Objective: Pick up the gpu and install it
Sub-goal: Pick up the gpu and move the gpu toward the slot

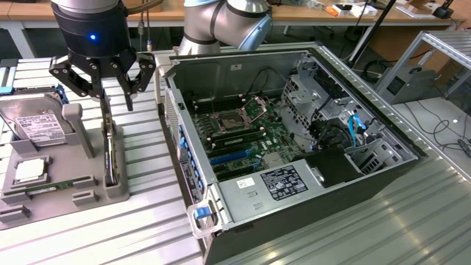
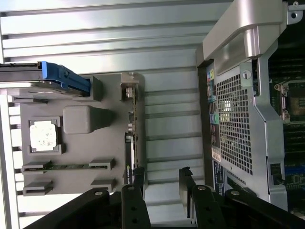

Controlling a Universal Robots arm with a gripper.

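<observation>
Surface: a ribbed metal table (image 1: 147,221) carries everything, with workbenches and cables behind it.
Tray: a grey holder tray (image 1: 103,194) lies on the exterior view's left, just beside the open computer case (image 1: 193,165).
Gpu: the gpu (image 1: 110,157) stands on its long edge in a slot along the tray's side nearest the case. It is a thin dark card, and in the wrist view (image 2: 128,148) its silvery bracket is at the end away from the gripper.
Gripper: the gripper (image 1: 116,100) hangs above the card's far end with its fingers part open, and it holds nothing. In the wrist view (image 2: 162,174) one fingertip (image 2: 139,174) lines up over the card. The other is over bare table between tray and case.
Other parts in the tray: a hard drive (image 1: 33,124) with a white label, a square processor chip (image 1: 30,171) and a narrow memory stick (image 1: 44,190) sit in their own recesses, well apart from the fingers.
Case: its side panel is off, showing the motherboard (image 1: 243,138).
</observation>
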